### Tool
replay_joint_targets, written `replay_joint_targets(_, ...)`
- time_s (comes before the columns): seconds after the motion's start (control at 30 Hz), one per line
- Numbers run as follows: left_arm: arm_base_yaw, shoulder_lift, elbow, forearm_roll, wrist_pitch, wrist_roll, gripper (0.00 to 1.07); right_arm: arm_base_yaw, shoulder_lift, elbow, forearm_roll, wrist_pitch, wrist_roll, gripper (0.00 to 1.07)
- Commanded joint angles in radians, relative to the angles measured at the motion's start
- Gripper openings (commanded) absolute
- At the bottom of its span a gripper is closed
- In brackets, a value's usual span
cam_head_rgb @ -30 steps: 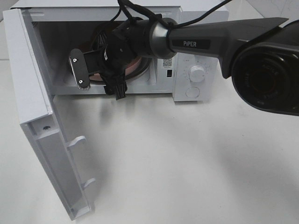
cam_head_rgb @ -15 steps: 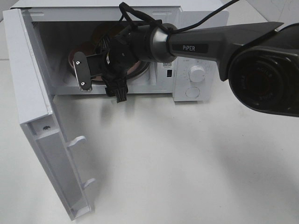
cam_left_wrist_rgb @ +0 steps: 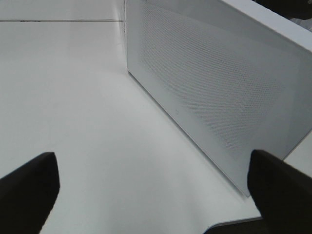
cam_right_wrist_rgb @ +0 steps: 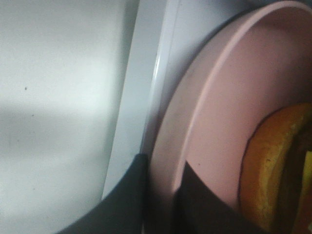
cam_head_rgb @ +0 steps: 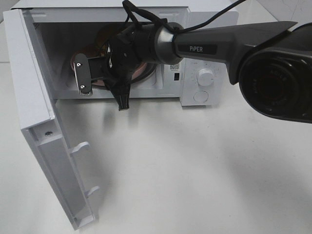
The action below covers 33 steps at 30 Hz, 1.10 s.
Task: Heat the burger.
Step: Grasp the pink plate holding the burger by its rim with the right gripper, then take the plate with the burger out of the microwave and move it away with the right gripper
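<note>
1. From high: the right pincer (cam_head_rgb: 100, 73) reaches into the open white box-shaped microwave (cam_head_rgb: 195, 29) on the white desk (cam_head_rgb: 195, 170).
2. Left wrist: the left pincer (cam_left_wrist_rgb: 156, 187) is wide open beside the microwave's mesh door (cam_left_wrist_rgb: 219, 83).
3. Right wrist: the dark fingers (cam_right_wrist_rgb: 204, 204) are clamped on the rim of the round pink plate (cam_right_wrist_rgb: 219, 122), which carries the golden-brown burger (cam_right_wrist_rgb: 273, 165).

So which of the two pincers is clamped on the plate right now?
The right pincer, inside the microwave, is pinched on the pink plate rim beside the burger. The left pincer hangs wide open outside the microwave.

Bright, even overhead light; soft table shadows; right wrist view blurred
</note>
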Motion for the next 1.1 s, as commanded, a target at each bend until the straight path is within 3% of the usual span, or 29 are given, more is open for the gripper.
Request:
replay_joint_targets(0.03,0.002,-0.019,0.002,-0.005,-0.009,-0.003,0.98,-0.015,0.0,-0.007,-0.034,-0.017,0.001,0.0)
replay_joint_targets(0.5,0.002,-0.019,0.002,-0.005,-0.009,-0.003,0.98,0.002,-0.079,0.029,-0.007,0.052,-0.036,0.0)
replay_joint_targets(0.73,0.002,-0.019,0.002,-0.005,-0.009,-0.003,0.98,0.003,-0.161,0.172,-0.029,-0.042,-0.056,0.0)
replay_joint_targets(0.8,0.002,-0.019,0.002,-0.005,-0.009,-0.003,0.98,0.003,-0.206,0.254,-0.064,-0.113,-0.056,0.0)
replay_joint_targets(1.1,0.002,-0.019,0.002,-0.005,-0.009,-0.003,0.98,0.003,-0.299,0.416,-0.071,-0.232,-0.059,0.0)
